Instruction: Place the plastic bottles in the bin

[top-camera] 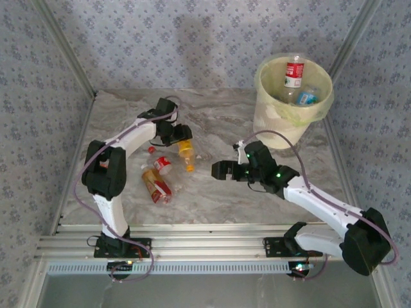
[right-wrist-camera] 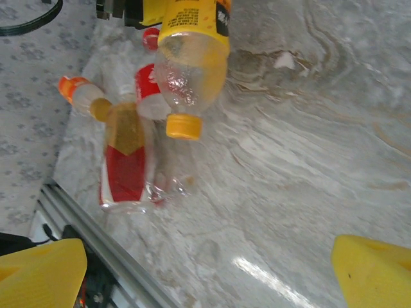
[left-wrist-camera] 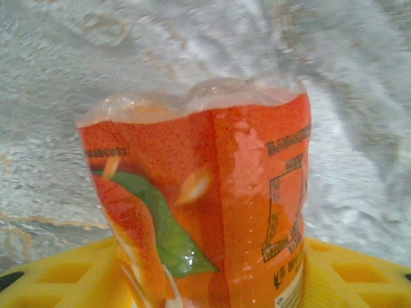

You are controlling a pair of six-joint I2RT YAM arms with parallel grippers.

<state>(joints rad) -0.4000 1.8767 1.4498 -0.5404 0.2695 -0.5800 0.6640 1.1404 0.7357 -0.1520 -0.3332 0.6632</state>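
The left gripper [top-camera: 178, 136] holds the orange bottle [left-wrist-camera: 205, 205]. Its yellow fingers [left-wrist-camera: 58, 279] pinch the fat part, right on the label. The bottle is held nearly level, with its yellow cap [right-wrist-camera: 183, 126] toward the front. I cannot tell if the cap touches the table.

The bottle looks almost empty, so I think it is light. Its bottom end looks crumpled, so the plastic is thin and soft and bends when pinched. It is smooth too, so it could slip. The middle, on the label, seems a good place to hold it, firm but not too hard.

The right gripper [top-camera: 221, 170] is wide open and holds nothing. It hangs over the middle of the table.

Just beside the orange bottle lie a brown bottle [right-wrist-camera: 122, 160] and a clear bottle [top-camera: 164, 165]. The bin [top-camera: 266, 119] stands at the far right, well apart, with two bottles [top-camera: 294, 74] inside.
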